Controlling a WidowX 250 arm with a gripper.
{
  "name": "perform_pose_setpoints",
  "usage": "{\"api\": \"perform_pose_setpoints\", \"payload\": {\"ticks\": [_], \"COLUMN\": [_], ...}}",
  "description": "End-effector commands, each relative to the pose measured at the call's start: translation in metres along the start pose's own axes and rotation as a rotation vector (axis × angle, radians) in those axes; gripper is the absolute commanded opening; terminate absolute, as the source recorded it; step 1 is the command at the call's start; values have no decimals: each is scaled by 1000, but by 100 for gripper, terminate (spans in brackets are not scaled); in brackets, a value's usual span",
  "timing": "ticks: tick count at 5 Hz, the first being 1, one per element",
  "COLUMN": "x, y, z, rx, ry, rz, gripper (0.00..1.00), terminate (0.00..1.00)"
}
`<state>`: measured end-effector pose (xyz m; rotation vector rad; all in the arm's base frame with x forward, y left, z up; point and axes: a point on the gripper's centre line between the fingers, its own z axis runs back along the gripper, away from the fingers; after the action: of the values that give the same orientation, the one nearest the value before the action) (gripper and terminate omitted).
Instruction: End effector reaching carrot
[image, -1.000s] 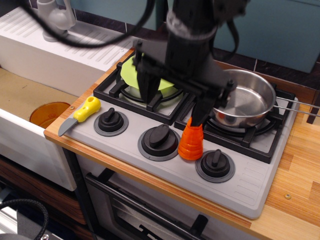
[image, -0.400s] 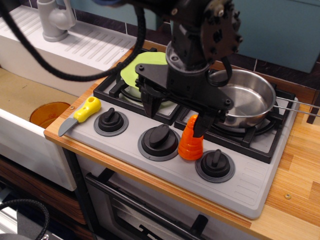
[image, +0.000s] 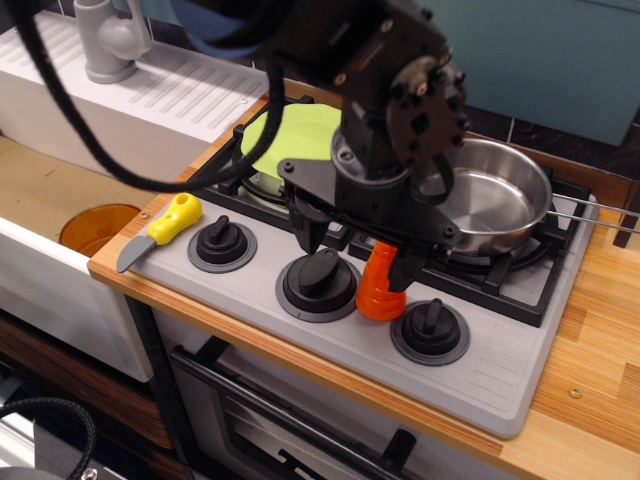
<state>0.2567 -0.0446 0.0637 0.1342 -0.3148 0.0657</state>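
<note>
The orange ridged carrot stands upright on the grey stove panel, between the middle knob and the right knob. My black gripper hangs over it from above, jaws open and holding nothing. Its left prong is above the middle knob. Its right prong overlaps the carrot's upper right side and hides the tip. The wide black bracket and round wrist cover the burners behind.
A yellow-handled toy knife lies at the stove's left edge beside the left knob. A green plate sits on the back left burner and a steel pan on the right one. An orange bowl lies in the sink on the left.
The gripper has come down and slightly toward the front, so its prongs now sit lower around the carrot's top. The carrot has not moved.
</note>
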Motion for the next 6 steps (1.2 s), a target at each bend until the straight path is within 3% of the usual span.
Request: {"api": "perform_pose_setpoints", "payload": {"ticks": [1, 6], "x": [10, 16], "y": [-2, -8], "z": [-14, -41], "rx": [-25, -67], "ry": [-55, -78], "rz": [12, -5], "gripper": [100, 100], "terminate": [0, 0]}}
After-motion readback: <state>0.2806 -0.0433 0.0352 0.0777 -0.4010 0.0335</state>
